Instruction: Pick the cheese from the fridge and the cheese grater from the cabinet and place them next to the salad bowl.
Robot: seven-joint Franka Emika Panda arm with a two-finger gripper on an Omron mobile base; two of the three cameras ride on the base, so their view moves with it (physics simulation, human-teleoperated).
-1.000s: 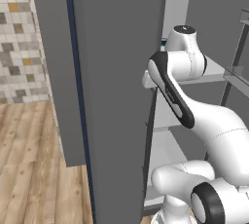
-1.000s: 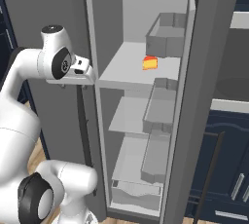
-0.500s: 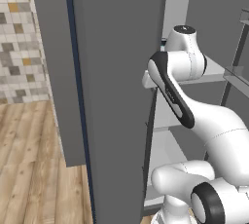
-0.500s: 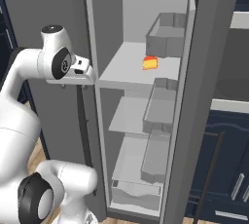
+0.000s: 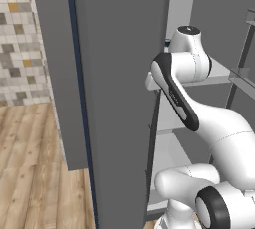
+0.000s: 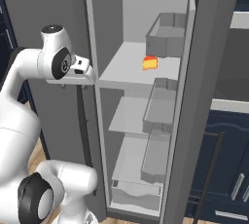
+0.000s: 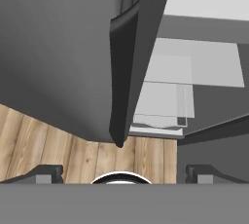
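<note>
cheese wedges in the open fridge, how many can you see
1. The cheese sits on the fridge's upper shelf, near the right side, just in front of a grey bin. More could be hidden inside the bins.

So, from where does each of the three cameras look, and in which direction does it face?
Left base view: behind the arm on its left, facing the tall grey fridge's closed left door; the white arm rises at lower right.
Right base view: behind on the right, facing the fridge's shelves and the small yellow-orange cheese wedge; the arm rises at left.
Hand view: on the hand, looking down the door's edge to the wooden floor; open gripper at the bottom.
Both base views share fridge and arm.
</note>
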